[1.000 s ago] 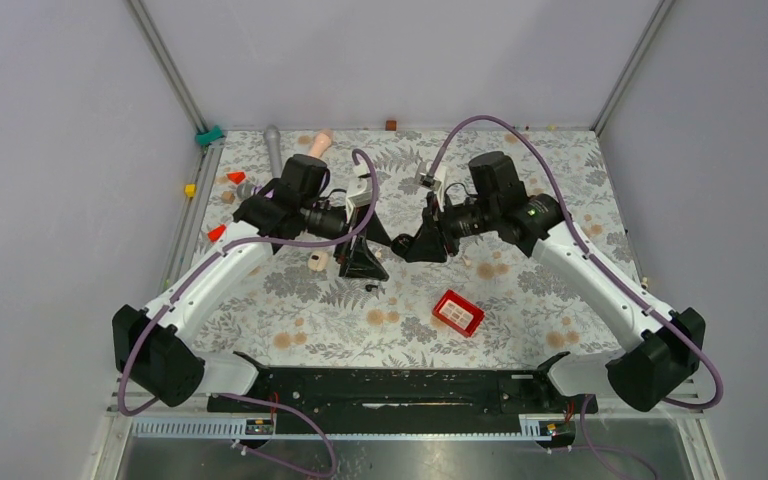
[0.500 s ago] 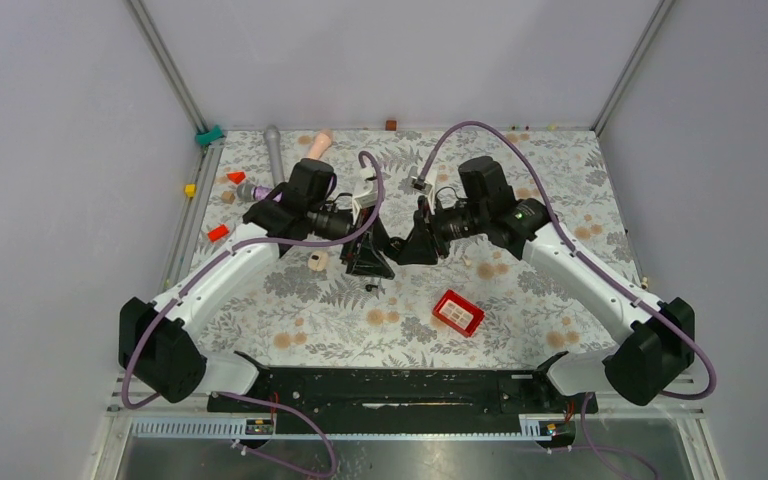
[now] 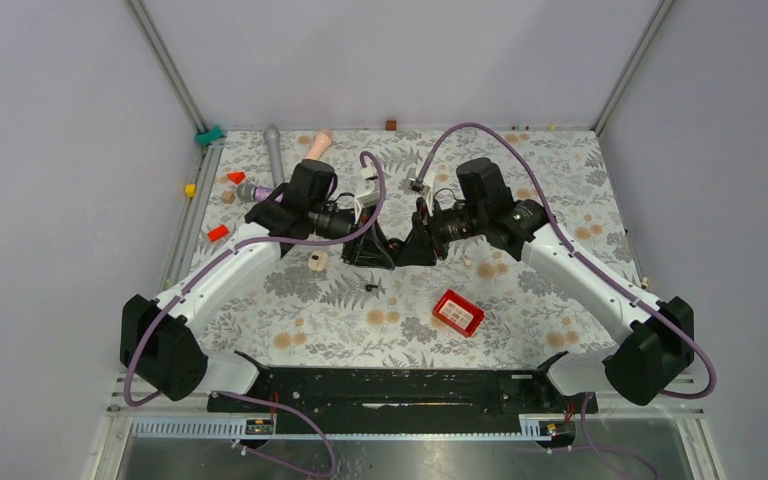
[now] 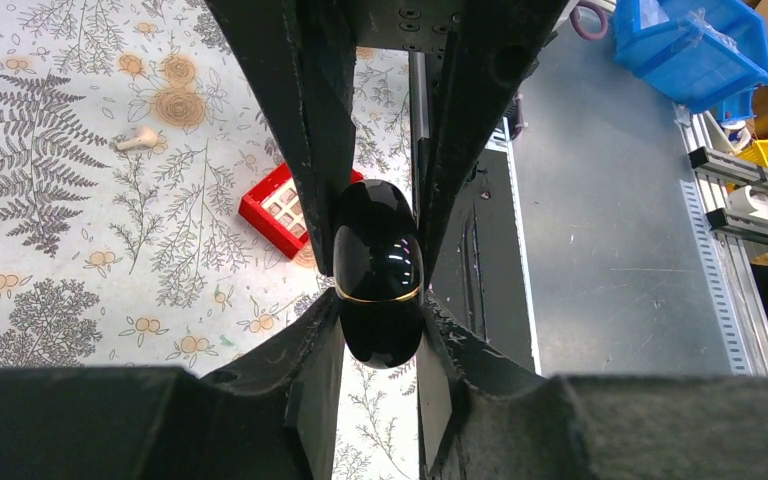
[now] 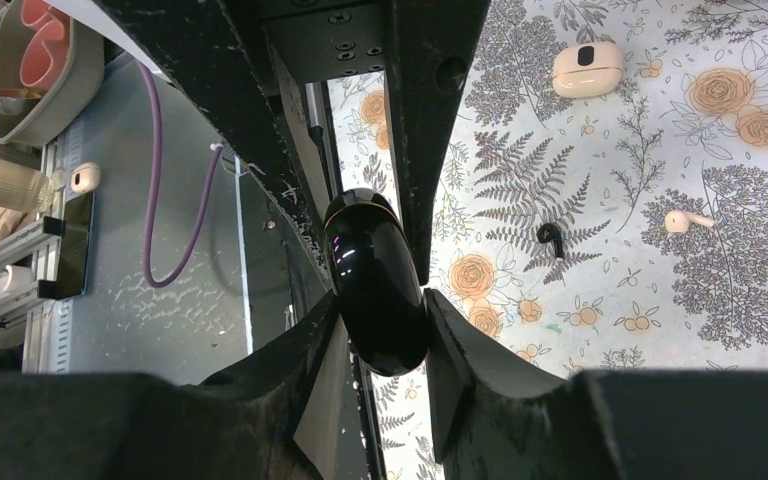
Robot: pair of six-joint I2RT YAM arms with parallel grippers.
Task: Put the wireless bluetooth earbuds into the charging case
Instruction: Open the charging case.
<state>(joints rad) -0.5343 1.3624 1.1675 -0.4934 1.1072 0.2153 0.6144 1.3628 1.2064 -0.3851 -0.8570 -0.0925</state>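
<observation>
Overhead view
Hands: the left hand (image 3: 368, 252) and the right hand (image 3: 417, 244) meet tip to tip above the middle of the floral-patterned desk (image 3: 290, 300); their fingers mask what they hold.
Loose buds: a small black plastic earbud (image 3: 371, 288) lies on the desk just on the near side of the hands. A tiny whitish-cream earbud (image 3: 467, 263) lies to their right. Neither is in a case.
Containers: a rounded cream plastic case (image 3: 316, 262) sits lid-down beside the left hand, contents unseen. A small red plastic box (image 3: 457, 312) lies nearer the bases, with pale cells too small to read.

Left wrist view
Grip: the left hand (image 4: 380, 330) is clamped tight on a glossy black oval charging case (image 4: 378, 260) with a thin gold seam, a finger on each flank, clear of the desk.
Container: the lid is shut and the inside is not visible.
Risk: the shell is slick and rounded, so a hard squeeze could squirt it out of the fingers.
Background: red box (image 4: 280, 205), whitish-cream earbud (image 4: 140, 138).

Right wrist view
Grip: the right hand (image 5: 380, 330) is closed on the same black case (image 5: 375, 270), narrowly.
Buds: black earbud (image 5: 550, 235) and whitish-cream earbud (image 5: 682, 221) lie on the desk, well apart from the cream case (image 5: 587, 70).
Risk: with two hands on one small case, any mismatch in pull could twist or drop it.
Risk: fingers pinching across the seam would hold the lid shut. With both hands occupied, no bud can be picked up.
</observation>
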